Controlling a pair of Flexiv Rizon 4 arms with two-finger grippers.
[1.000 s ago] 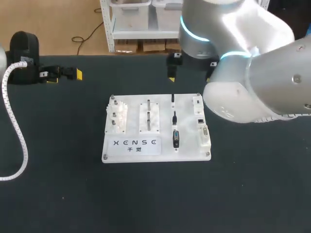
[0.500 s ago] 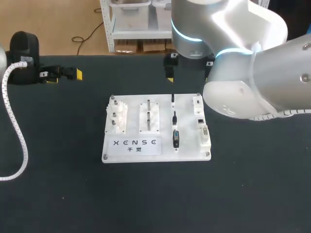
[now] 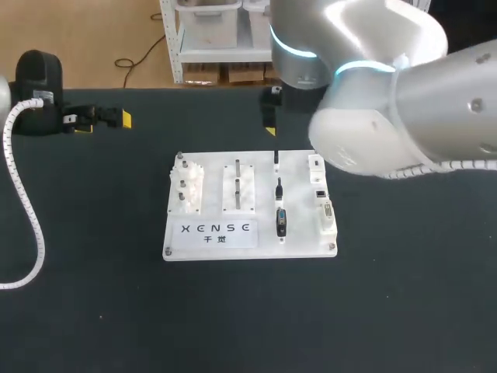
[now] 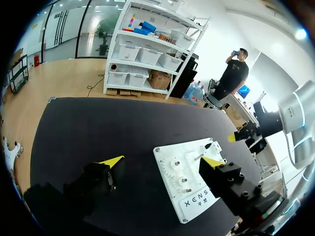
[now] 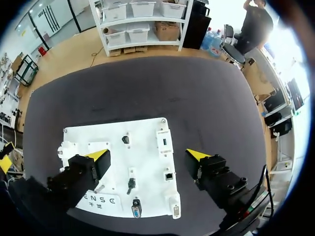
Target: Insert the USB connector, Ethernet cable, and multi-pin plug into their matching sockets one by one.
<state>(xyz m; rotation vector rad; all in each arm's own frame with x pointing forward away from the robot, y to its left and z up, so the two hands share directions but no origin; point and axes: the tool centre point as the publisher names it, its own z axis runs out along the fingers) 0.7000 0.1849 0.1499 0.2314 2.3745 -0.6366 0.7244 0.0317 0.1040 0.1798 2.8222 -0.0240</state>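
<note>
The white board (image 3: 248, 206) lies flat in the middle of your black table (image 3: 93, 295). It carries one row of dark lettering (image 3: 216, 231) with a smaller row beneath, on the near-left part. In the left wrist view the print is only partly in sight, cut off behind that arm's own finger.

Your left arm comes in low at the far left, with a white coiled cable (image 3: 23, 194) trailing down from it. The left pincer (image 3: 105, 120) points sideways along the table's far edge, well apart from the board. In its wrist view the left pincer's fingers stand wide apart with nothing gripped; the board's corner lies ahead of them.

Your right arm fills the far right, its wrist bent down. The right pincer (image 5: 147, 156) hangs above the board's far part, fingers spread wide and holding nothing. The head view shows only one of its yellow tips, just beyond the board's far edge.

A column of three dark plugs (image 3: 279, 187) sits on the board right of centre, untouched. The widest, the multi-pin plug (image 3: 281, 222), is nearest the front edge. The sockets (image 3: 321, 194) line the board's right edge, just beside the plugs. White gear blocks (image 3: 186, 190) occupy the board's left side.
</note>
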